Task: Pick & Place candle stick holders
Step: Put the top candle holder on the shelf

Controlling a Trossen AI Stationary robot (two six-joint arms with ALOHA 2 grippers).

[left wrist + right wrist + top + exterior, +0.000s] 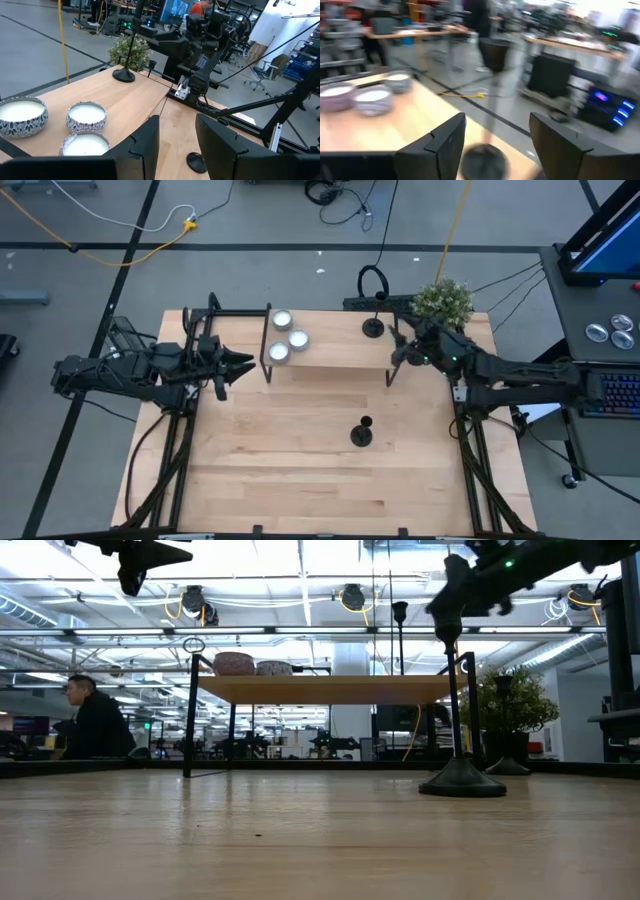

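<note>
One black candle stick holder [372, 328] stands on its disc base at the far right of a raised wooden shelf [335, 352]. Its blurred base [482, 162] shows in the right wrist view. My right gripper [398, 358] is open just right of and nearer than this holder, touching nothing. A second holder [362, 434] stands on the table in front of the shelf, and looms large in the low view [460, 778]. A third holder [507, 762] stands by the plant and does not show in the high view. My left gripper [240, 362] is partly open and empty at the shelf's left end.
Three white candles in patterned bowls [285, 335] sit on the shelf's left part. A small potted plant [442, 300] stands at the table's far right corner. The shelf's black legs [268, 370] stand on the table. A person [95, 725] sits in the room behind.
</note>
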